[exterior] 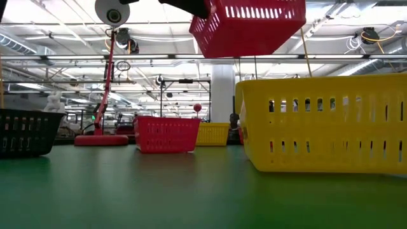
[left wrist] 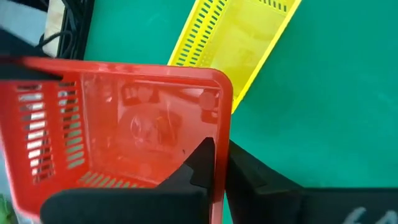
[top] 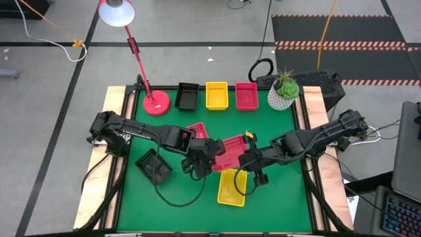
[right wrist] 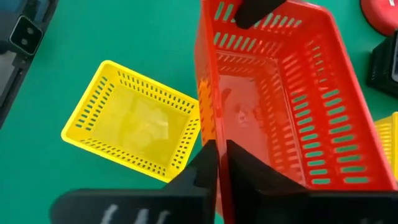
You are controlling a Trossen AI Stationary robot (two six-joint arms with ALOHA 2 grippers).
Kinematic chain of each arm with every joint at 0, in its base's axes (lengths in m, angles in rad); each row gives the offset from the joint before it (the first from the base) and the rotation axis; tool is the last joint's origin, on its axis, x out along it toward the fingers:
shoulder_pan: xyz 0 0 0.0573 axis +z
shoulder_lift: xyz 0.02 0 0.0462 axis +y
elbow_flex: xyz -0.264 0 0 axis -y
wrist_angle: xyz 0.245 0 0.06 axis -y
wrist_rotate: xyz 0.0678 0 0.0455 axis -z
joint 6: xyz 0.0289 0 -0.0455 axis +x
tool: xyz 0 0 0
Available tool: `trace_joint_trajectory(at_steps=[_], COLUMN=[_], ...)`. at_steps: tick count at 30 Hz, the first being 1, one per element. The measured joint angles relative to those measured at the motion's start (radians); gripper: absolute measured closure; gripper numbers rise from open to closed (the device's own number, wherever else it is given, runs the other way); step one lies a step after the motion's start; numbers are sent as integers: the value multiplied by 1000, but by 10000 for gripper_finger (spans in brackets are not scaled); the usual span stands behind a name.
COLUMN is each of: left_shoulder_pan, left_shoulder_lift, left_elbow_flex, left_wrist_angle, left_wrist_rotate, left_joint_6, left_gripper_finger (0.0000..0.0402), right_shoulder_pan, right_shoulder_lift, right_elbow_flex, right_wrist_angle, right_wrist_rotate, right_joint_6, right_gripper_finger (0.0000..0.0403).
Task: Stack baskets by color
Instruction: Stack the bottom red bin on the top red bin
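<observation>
The raised red basket (top: pixel 230 150) serves as the reference point; it hangs clear of the green table (top: pixel 276 197) over the middle of the work area, held from both ends.

The left gripper (left wrist: pixel 221 165) is clamped tight on one end wall of this basket, one finger inside and one outside. The right gripper (right wrist: pixel 222 163) is clamped the same way on the opposite end wall, its fingers pressed flat against the thin plastic.

Nearest to the front edge, directly below and in front of the raised basket, a yellow basket (top: pixel 233 187) rests on the table. To the left arm's side of the raised basket a black basket (top: pixel 154 166) sits at an angle. To the left of the raised basket and slightly farther back a second red basket (top: pixel 197 131) stands on the table.

Farthest back, a row runs along the rear edge: a red lamp base (top: pixel 156 103), a black basket (top: pixel 187 96), a yellow basket (top: pixel 216 95), a red basket (top: pixel 247 95) and a potted plant (top: pixel 284 91).
</observation>
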Motion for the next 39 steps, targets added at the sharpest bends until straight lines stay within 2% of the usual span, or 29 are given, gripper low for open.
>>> trace_joint_trajectory(at_steps=[4, 7, 14, 20, 25, 34, 39], left_shoulder_pan=[0, -4, -30, -43, -50, -47, -76], left_shoulder_lift=[0, 0, -1, -39, -96, -191, -212], left_elbow_flex=[0, 0, 0, 0, 0, 1, -40], left_wrist_angle=[7, 27, 45, 31, -19, -272, -374], left_wrist_rotate=[-11, -68, -222, -218, -217, -230, -369], left_joint_6=[-68, -146, -265, -340, -468, -965, -1188], left_gripper_finger=[351, 328, 231, 184, 190, 240, 268], right_shoulder_pan=[0, 0, 0, 0, 0, -26, -53], right_shoulder_lift=[0, 0, -1, 0, 0, -9, -42], right_elbow_flex=[0, 0, 0, 0, 0, 0, 0], right_wrist_angle=[-2, -8, -37, -64, -67, -71, -71], right_wrist_rotate=[1, 1, 9, 30, 30, 30, 26], right_joint_6=[-3, -4, 21, 31, 32, 78, 105], right_gripper_finger=[393, 392, 397, 397, 397, 397, 393])
